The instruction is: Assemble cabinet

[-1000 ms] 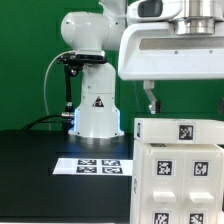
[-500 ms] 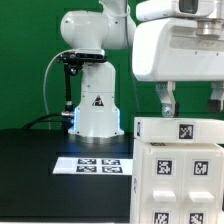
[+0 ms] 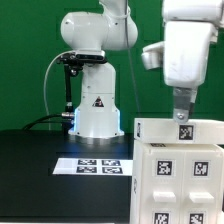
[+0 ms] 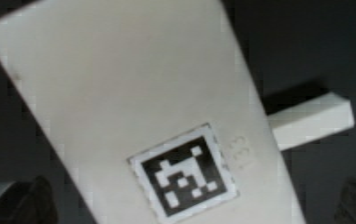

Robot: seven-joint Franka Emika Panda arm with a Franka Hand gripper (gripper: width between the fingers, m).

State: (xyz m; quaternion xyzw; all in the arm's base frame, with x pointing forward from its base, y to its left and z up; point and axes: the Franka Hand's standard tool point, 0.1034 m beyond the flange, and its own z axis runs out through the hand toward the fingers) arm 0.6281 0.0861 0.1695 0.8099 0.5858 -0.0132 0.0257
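The cabinet (image 3: 180,170) is a white box of flat panels with black-and-white tags, standing at the exterior view's lower right. My gripper (image 3: 183,114) hangs just above its top panel (image 3: 178,130), near the tag there, and touches nothing. In that view the hand is seen edge-on, so only one finger (image 3: 181,104) shows. In the wrist view the top panel (image 4: 130,90) runs aslant through the middle of the picture with its tag (image 4: 189,171) below the gripper (image 4: 184,208). The jaws stand wide apart at the picture's two edges, open and empty. A small white part (image 4: 310,116) juts out beside the panel.
The marker board (image 3: 100,165) lies flat on the black table (image 3: 40,170) in front of the arm's white base (image 3: 95,110). A green wall stands behind. A black cable stand (image 3: 68,85) rises beside the base.
The hand has turned about its upright axis: two fingers showed side by side before, now one shows edge-on. It has also sunk a little towards the cabinet's top.
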